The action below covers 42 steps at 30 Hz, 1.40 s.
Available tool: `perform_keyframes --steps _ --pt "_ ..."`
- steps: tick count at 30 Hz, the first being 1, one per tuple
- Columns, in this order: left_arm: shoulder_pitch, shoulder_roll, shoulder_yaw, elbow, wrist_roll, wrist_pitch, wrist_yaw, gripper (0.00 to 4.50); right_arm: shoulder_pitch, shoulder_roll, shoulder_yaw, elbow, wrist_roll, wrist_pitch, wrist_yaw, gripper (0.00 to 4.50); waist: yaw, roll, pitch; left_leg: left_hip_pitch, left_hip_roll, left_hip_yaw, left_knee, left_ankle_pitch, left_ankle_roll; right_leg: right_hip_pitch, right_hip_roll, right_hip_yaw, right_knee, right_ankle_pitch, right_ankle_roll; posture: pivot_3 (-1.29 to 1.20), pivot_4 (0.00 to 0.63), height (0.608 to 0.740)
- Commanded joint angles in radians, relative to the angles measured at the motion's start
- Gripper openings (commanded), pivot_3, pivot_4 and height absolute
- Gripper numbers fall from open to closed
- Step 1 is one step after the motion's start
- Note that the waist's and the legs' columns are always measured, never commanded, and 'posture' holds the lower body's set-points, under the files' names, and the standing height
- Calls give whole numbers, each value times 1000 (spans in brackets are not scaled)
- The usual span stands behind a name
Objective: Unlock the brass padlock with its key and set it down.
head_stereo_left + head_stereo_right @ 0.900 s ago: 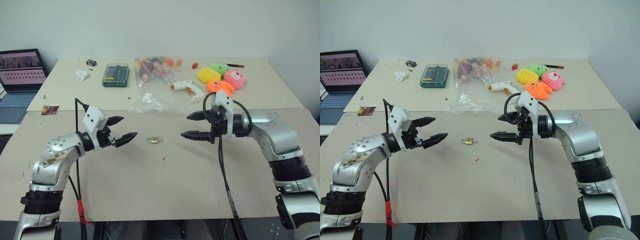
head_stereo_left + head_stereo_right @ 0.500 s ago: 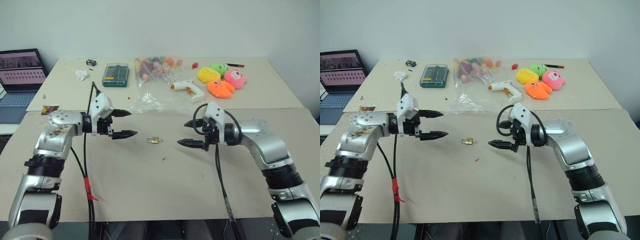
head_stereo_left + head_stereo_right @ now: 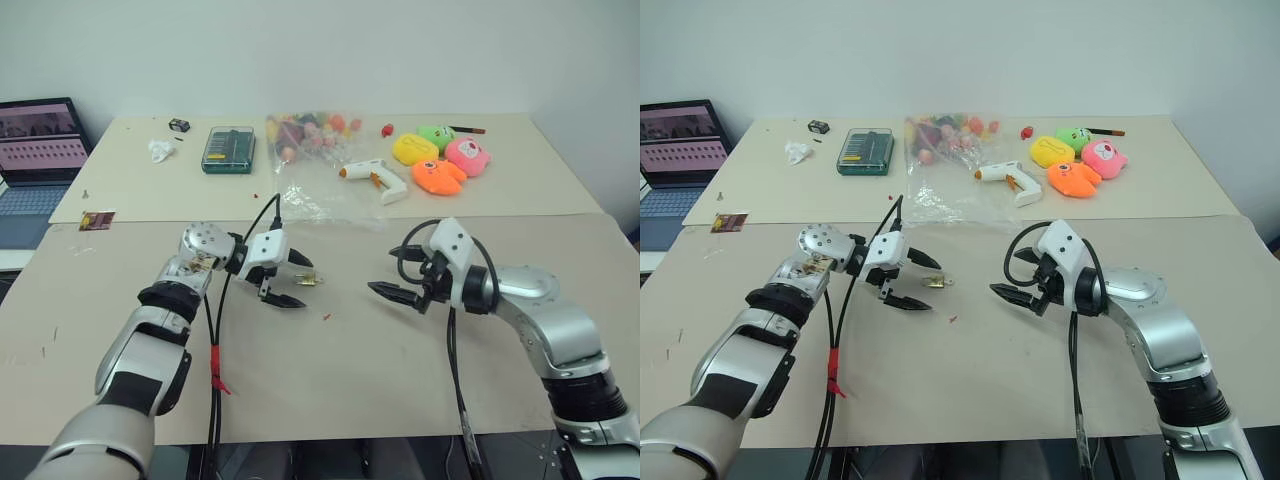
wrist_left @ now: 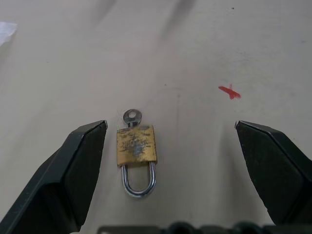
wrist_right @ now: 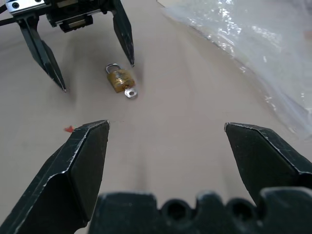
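The brass padlock [image 4: 136, 151] lies flat on the beige table [image 3: 330, 380], its silver shackle toward my left wrist. Its key [image 4: 131, 117] sticks out of the body's other end. My left gripper [image 3: 305, 282] is open and reaches to the lock just above the table, one fingertip close beside the body, touching nothing. The right wrist view shows the padlock's body and key [image 5: 129, 92] just beyond the left gripper's fingertips [image 5: 124, 34]. My right gripper [image 3: 385, 275] hovers open and empty a short way to the lock's right, pointing at it.
A small red speck [image 3: 327, 318] lies near the lock. At the back of the table are a clear plastic bag [image 3: 315, 140] of colourful bits, a white glue gun [image 3: 375, 178], plush toys [image 3: 440, 160] and a green tool case [image 3: 230, 150]. A laptop [image 3: 40, 150] stands far left.
My left gripper has swung right and down to the padlock. My right gripper has sunk a little toward the table. The padlock has not moved.
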Motion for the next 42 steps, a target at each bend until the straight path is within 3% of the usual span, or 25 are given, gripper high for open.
perform_keyframes --steps 1,18,40,42 --pt "-60 -27 16 82 21 -52 2 4500 25 -13 -50 -68 7 11 -37 4431 1 0 0 0 0 0 0 0 0 0 0 0 0 0 0 0 150 740" --pt "-65 -72 131 175 1 84 5 4500 -5 -43 -39 -49 -5 9 -32 4431 1 0 0 -2 0 0 4 -1 2 0 0 0 1 1 1 0 150 740" --pt "-87 -81 100 267 149 -12 121 4500 7 -53 -59 -63 -15 13 -67 4431 2 0 0 -2 -1 0 6 -2 3 1 0 0 1 1 2 0 150 740" --pt "-90 -88 102 270 149 -7 120 3983 6 -58 -62 -61 -17 11 -69 4500 2 0 0 -2 -1 0 6 -2 3 1 0 0 1 1 2 0 150 740"
